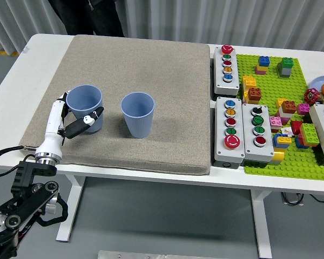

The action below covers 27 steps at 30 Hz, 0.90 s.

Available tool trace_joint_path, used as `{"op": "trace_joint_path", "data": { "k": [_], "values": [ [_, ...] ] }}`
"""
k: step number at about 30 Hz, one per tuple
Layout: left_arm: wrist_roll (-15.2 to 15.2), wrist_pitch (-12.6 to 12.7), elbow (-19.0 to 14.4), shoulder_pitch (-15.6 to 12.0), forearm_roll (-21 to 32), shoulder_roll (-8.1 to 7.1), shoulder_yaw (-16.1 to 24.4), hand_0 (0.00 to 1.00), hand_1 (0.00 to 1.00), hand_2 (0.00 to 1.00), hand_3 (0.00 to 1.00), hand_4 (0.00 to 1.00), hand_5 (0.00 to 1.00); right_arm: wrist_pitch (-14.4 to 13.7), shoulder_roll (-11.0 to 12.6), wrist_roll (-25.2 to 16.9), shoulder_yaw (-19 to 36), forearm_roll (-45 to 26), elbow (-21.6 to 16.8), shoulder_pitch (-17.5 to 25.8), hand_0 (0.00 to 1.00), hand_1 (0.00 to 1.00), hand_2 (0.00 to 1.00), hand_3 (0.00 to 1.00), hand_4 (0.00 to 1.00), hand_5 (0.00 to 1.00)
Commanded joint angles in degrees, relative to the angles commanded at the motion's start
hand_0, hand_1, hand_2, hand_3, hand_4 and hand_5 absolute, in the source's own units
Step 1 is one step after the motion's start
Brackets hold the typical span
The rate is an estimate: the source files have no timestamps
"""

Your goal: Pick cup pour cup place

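Two blue plastic cups were seen upright on a grey fabric mat (151, 65) that covered most of the white table (21, 70). The left cup (85, 107) stood near the mat's left side, and the second cup (137, 113) stood apart from it, toward the mat's middle. The left hand (70, 120) was wrapped around the left cup's lower wall: a dark-tipped thumb was laid across the cup's front, and white fingers (58, 110) were curled behind its left side, so the cup was judged to be gripped. Whether the cup's base was resting on the mat or just clear of it could not be told. The right hand was not in view.

The task was judged to be at its first stage. The pick appeared to be secured, or nearly so, while the cup had not been carried toward the second cup or tilted. The pour into the second cup and the setting down of the held cup were left to be done. Contents could not be made out in either cup.

To the right of the mat, button boxes (229, 129) and a green building-brick baseplate (308, 162) with coloured bricks were left untouched. A person's dark clothing (97, 16) was visible at the table's far edge.
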<state>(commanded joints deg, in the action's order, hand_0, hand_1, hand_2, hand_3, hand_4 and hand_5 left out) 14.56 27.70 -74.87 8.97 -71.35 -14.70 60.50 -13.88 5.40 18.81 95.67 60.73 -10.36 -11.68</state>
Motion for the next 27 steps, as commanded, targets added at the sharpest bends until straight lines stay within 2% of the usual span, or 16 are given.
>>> {"op": "trace_joint_path", "data": {
  "k": [6, 7, 8, 11, 14, 15, 17, 21, 27],
  "values": [
    [-1.7, 0.9, -3.1, 0.4, -5.0, -1.10, -0.1, 0.611, 0.623, 0.831, 0.707, 0.825, 0.348, -0.1, 0.0, 0.0, 0.0, -0.1, 0.0, 0.1, 0.702, 0.629, 0.558, 0.568, 0.002, 0.038],
    [-2.6, 1.4, -3.8, 0.6, -6.3, -1.54, -0.3, 0.611, 0.623, 0.831, 0.707, 0.825, 0.348, -0.1, 0.0, 0.0, 0.0, -0.1, 0.0, 0.1, 0.702, 0.629, 0.558, 0.568, 0.002, 0.038],
    [-3.5, 1.7, -4.6, 0.9, -8.0, -2.11, -0.4, 0.597, 0.620, 0.828, 0.700, 0.785, 0.267, -0.1, 0.0, -0.1, -0.1, -0.2, 0.0, 0.1, 0.702, 0.629, 0.558, 0.568, 0.002, 0.037],
    [-4.9, 1.7, -6.5, 1.6, -11.3, -3.65, -0.7, 0.597, 0.620, 0.828, 0.700, 0.785, 0.267, -0.2, 0.1, -0.1, -0.1, -0.2, 0.0, 0.1, 0.702, 0.629, 0.558, 0.568, 0.002, 0.037],
    [-6.3, 1.5, -8.8, 2.9, -13.9, -6.02, -0.9, 0.589, 0.616, 0.816, 0.701, 0.789, 0.292, -0.2, 0.2, -0.2, -0.1, -0.2, 0.0, 0.2, 0.702, 0.629, 0.556, 0.567, 0.002, 0.038],
    [-6.5, 1.4, -9.0, 3.0, -14.2, -6.28, -0.9, 0.589, 0.616, 0.816, 0.701, 0.789, 0.292, -0.2, 0.3, -0.2, -0.1, -0.2, 0.0, 0.2, 0.702, 0.629, 0.556, 0.567, 0.002, 0.038],
    [-7.7, 1.0, -10.2, 4.4, -16.3, -8.11, -1.6, 0.589, 0.616, 0.816, 0.701, 0.789, 0.292, -0.3, 0.3, -0.2, -0.1, -0.3, 0.0, 0.2, 0.702, 0.629, 0.556, 0.567, 0.002, 0.038],
    [-9.2, 0.5, -11.1, 6.5, -19.6, -10.22, -2.3, 0.590, 0.615, 0.820, 0.701, 0.783, 0.289, -0.4, 0.4, -0.2, -0.1, -0.4, 0.0, 0.2, 0.701, 0.630, 0.557, 0.566, 0.002, 0.034],
    [-11.1, -0.2, -11.6, 8.7, -23.4, -11.79, -3.8, 0.590, 0.613, 0.816, 0.699, 0.786, 0.293, -0.6, 0.5, -0.3, -0.3, -0.8, -0.1, -0.1, 0.701, 0.629, 0.557, 0.566, 0.002, 0.032]
  ]
}}
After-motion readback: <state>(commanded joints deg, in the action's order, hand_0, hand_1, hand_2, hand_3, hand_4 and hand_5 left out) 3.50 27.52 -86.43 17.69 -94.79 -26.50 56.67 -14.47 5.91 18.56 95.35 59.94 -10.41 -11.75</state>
